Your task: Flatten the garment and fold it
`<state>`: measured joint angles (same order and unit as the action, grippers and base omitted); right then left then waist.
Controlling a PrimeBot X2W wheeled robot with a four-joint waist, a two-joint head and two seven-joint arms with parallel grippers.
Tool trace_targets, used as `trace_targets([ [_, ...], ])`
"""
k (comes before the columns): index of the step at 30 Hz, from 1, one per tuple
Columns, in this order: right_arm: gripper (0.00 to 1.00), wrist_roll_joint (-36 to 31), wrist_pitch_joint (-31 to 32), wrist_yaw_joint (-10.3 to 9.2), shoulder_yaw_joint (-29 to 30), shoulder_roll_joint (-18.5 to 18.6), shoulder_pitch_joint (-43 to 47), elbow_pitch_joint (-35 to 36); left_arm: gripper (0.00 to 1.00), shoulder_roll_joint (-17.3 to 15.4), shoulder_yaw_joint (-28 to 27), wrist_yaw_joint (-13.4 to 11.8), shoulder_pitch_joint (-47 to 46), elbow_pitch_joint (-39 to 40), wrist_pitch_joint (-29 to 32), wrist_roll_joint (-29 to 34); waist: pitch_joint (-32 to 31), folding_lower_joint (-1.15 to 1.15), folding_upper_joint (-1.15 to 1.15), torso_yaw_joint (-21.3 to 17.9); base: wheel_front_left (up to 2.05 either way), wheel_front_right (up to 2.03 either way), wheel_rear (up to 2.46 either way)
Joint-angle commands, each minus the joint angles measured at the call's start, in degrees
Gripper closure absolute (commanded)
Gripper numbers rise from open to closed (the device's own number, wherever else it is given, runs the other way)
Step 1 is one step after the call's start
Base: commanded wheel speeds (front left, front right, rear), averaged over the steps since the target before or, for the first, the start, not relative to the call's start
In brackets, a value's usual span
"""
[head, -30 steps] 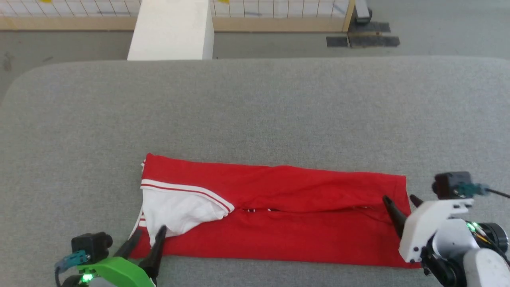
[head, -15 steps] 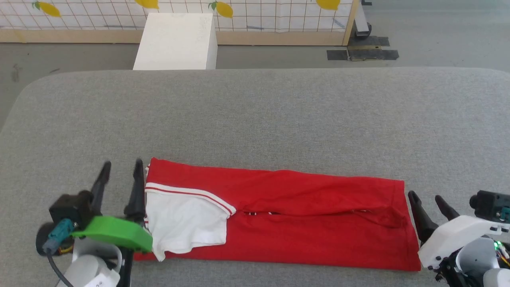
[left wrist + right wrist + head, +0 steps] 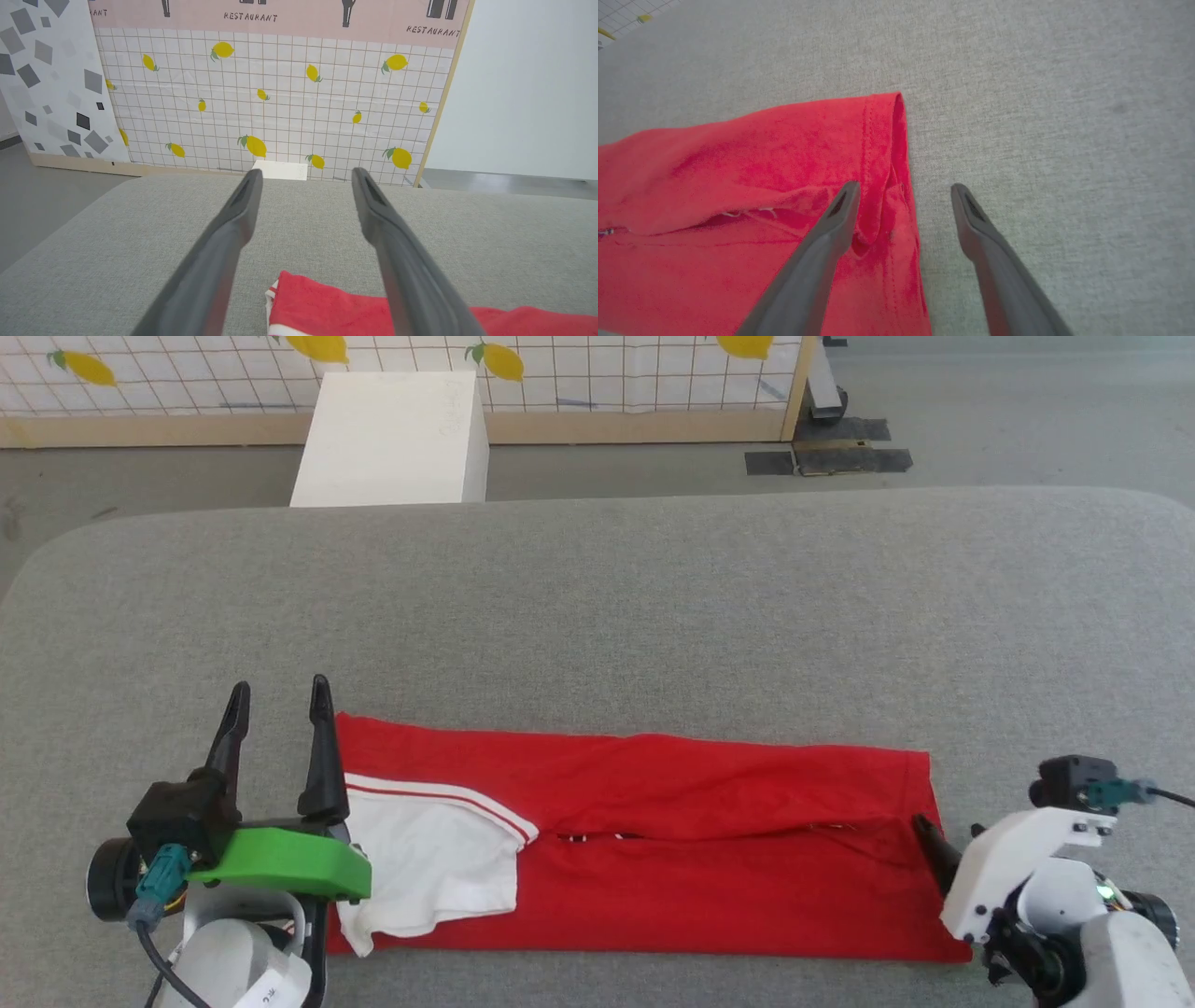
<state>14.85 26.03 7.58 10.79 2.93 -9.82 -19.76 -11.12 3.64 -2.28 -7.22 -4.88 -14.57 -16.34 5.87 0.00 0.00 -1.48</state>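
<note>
Just beside the spread, empty left fingers [image 3: 322, 747] lies the shirt [image 3: 700, 840], a long strip on the table [image 3: 597, 597] (lengthwise folds seemingly done), its far hem between the spread, empty right fingers [image 3: 831, 233]; next, probably a firm pinch there for the crosswise fold.

Garment [image 3: 653, 859] corner behind left gripper [image 3: 280, 684]

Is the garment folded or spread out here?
Folded: the garment lies as a long narrow strip, its two long edges meeting along the middle, white sleeve on top.
</note>
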Motion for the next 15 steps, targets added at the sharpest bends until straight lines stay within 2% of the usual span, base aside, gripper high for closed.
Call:
trace_targets([
  [1,0.00,-0.89,1.06,-0.09,-0.54,-0.05,-1.57,-1.45,0.00,0.73,-0.90,0.90,-0.46,-0.20,-0.42,0.81,0.24,0.00,0.00,-0.12,0.00,0.00,0.00],
  [10,0.00,-1.93,8.15,-0.09,-3.10,-0.05,-5.32,-9.04,0.00,3.77,-4.61,5.05,-0.19,-1.28,-0.42,3.90,1.05,0.00,0.00,0.29,0.00,0.00,0.00],
  [11,0.30,-1.60,9.30,-0.09,-3.60,-0.05,-5.41,-9.57,0.00,4.04,-4.93,5.46,-0.20,-1.46,-0.42,4.16,1.13,0.00,0.00,0.37,0.00,0.00,0.00],
  [12,0.55,-1.20,10.27,-0.09,-4.15,-0.05,-5.41,-9.85,0.00,4.23,-5.16,5.76,-0.20,-1.59,-0.42,4.38,1.17,0.00,0.00,0.43,0.00,0.00,0.00],
  [14,0.81,-0.42,12.03,-0.09,-5.42,-0.05,-5.19,-9.87,0.00,4.62,-5.69,6.31,-0.15,-1.89,-0.42,4.80,1.19,0.00,0.00,0.49,0.00,0.00,0.00],
  [15,1.00,-0.20,12.54,-0.09,-5.99,-0.05,-4.99,-9.43,0.00,4.82,-5.98,6.57,-0.11,-2.01,-0.42,5.00,1.19,0.00,0.00,0.50,0.00,0.00,0.00],
])
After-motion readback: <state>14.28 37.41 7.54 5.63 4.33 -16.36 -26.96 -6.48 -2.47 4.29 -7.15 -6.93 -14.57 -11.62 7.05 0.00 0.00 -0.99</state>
